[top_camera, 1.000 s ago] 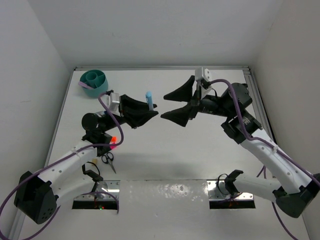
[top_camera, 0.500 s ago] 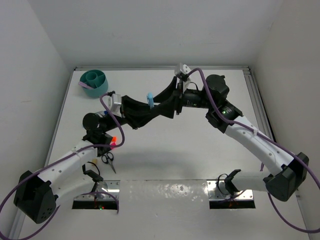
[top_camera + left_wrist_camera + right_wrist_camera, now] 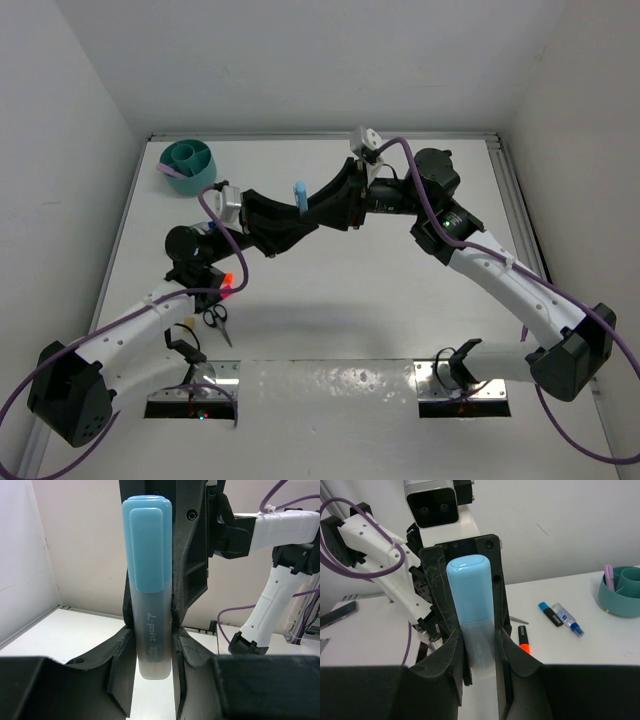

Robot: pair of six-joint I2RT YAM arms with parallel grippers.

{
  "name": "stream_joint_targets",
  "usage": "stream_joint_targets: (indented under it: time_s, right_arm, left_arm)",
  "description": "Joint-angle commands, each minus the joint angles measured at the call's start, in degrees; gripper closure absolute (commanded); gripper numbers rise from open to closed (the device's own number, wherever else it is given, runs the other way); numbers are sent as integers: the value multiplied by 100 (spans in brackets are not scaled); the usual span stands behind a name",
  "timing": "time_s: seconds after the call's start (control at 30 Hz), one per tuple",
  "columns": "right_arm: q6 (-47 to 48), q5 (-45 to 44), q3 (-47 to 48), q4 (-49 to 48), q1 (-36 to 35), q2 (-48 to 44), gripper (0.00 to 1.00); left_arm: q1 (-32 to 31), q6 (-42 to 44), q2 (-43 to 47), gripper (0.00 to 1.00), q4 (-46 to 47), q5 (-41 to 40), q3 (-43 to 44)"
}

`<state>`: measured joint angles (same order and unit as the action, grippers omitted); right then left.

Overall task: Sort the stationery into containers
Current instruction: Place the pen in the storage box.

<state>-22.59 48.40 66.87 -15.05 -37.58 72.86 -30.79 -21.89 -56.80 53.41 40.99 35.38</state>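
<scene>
A light-blue marker (image 3: 298, 193) stands upright in mid-air over the middle of the table. My left gripper (image 3: 303, 222) is shut on its lower clear barrel; the left wrist view shows it (image 3: 149, 580) pinched between my fingers (image 3: 126, 645). My right gripper (image 3: 318, 210) has come in from the opposite side, and its fingers (image 3: 454, 650) press on both sides of the same marker (image 3: 472, 605). The teal cup (image 3: 188, 165) stands at the far left corner, with a pink marker (image 3: 609, 577) in it. An orange-and-black marker (image 3: 228, 283) and the black-handled scissors (image 3: 217, 320) lie near the left arm.
In the right wrist view an orange-and-black marker (image 3: 523, 639), a blue-and-black marker (image 3: 550, 613) and a clear blue-tipped item (image 3: 567, 619) lie on the table between the grippers and the cup (image 3: 622, 592). White walls enclose the table on three sides.
My right gripper, wide open and off to the right a second ago, has swung left and closed on the marker held by my left gripper. The left arm has stayed still.
</scene>
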Motion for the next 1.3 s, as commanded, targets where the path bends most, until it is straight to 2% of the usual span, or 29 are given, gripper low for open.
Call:
stream_joint_targets:
  time_s: [0.0, 0.1, 0.2, 0.23, 0.3, 0.33, 0.43, 0.5, 0.57, 0.6, 0.67, 0.7, 0.8, 0.83, 0.93, 1.0, 1.1, 1.13, 1.2, 1.27]
  right_arm:
    - [-61, 231, 80, -262, -39, 18, 100]
    - [-158, 328, 89, -367, -39, 62, 100]
    - [-184, 311, 2, -481, -39, 1, 100]
    - [-176, 293, -16, -481, -30, -26, 100]
    - [-106, 188, -104, -481, -12, -70, 100]
    - [-88, 170, -122, -438, 5, -114, 100]
    - [52, 108, -148, -149, 93, -132, 100]
    - [289, 12, -174, 45, 146, -202, 100]
    - [726, -225, -157, 589, 181, -333, 100]
    - [895, -313, -139, 808, 199, -395, 100]
    - [1220, -419, -166, 1319, 242, -492, 100]
    - [1300, -402, -183, 1486, 304, -562, 100]
    - [1617, -226, 62, 2292, 331, -501, 100]
    - [1722, -165, 132, 2479, 322, -449, 100]
    - [1960, 151, 449, 3156, 322, -343, 100]
    - [2126, 187, 563, 3665, 295, -378, 100]
    - [2389, 143, 529, 4062, 269, -491, 100]
    - [2391, 134, 416, 4062, 269, -518, 100]
    - [2364, 126, 318, 4036, 243, -536, 100]
    - [2452, 82, 256, 4167, 216, -449, 100]
  left_arm:
    - [-77, 159, 37, 100, 267, 277, 242]
    - [-77, 159, 37, 100, 284, 269, 242]
    - [-77, 167, 72, 75, 214, 182, 224]
    - [-77, 185, 81, 59, 205, 164, 224]
    - [-77, 246, 107, 50, 161, 137, 207]
    - [-77, 281, 107, 17, 83, 146, 198]
    - [-77, 457, 142, 0, -171, 330, 224]
    - [-42, 782, 239, 0, -435, 541, 259]
    - [20, 1359, 432, 0, -1494, 646, 391]
    - [55, 1598, 502, 0, -1500, 656, 469]
    - [125, 2090, 695, 7, -2359, 717, 663]
    - [195, 2580, 766, 23, -2761, 795, 803]
    - [283, 2961, 749, 56, -3063, 1173, 962]
    - [336, 3049, 671, 57, -3108, 1339, 1067]
    - [477, 3628, 538, 41, -3555, 1999, 1339]
    - [599, 4462, 450, 32, -4336, 2053, 1559]
    - [662, 5736, 257, 24, -5128, 1957, 1753]
    - [670, 6253, 231, 22, -5234, 1895, 1762]
    - [644, 6608, 125, 21, -5244, 1729, 1824]
    - [609, 7170, -6, 27, -5541, 1728, 2016]
